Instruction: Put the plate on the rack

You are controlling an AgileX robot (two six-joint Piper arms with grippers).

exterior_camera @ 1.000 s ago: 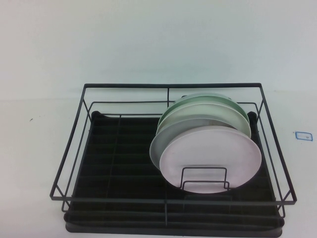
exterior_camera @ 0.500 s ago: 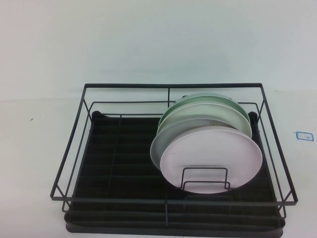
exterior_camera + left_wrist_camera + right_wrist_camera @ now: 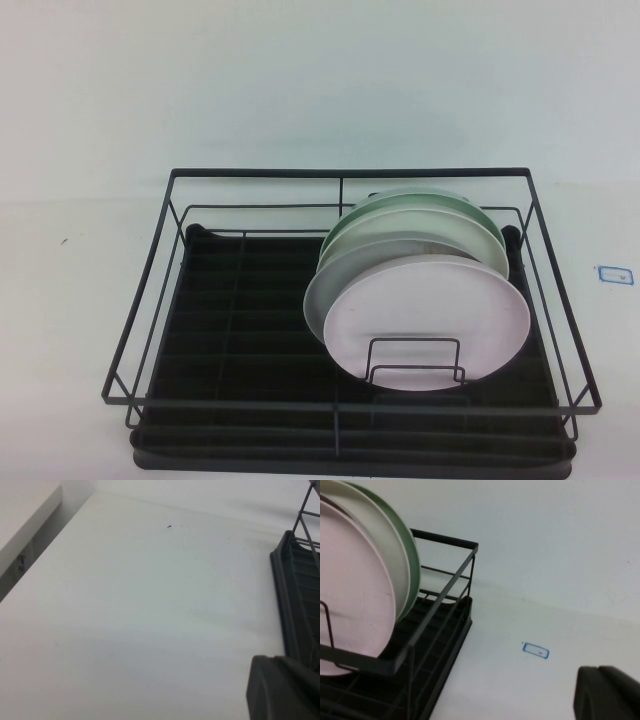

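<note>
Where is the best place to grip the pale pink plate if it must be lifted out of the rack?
Probably the top rim of the round pale pink plate, coming from above. It stands on edge at the front of the stack, in the black wire dish rack; the small wire holder covers its lower part. Only a dark part of the left pincer and right pincer shows; both are away from the plate.

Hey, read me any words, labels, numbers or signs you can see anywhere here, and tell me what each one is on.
No readable text anywhere.
Small blue-outlined rectangle on the table, right of the rack: a faint smudge inside it, too small to read.
Pink plate, the white and green plates behind it, and the rack: no markings.
Left gripper and right gripper, each at its wrist view's edge: no labels.
</note>
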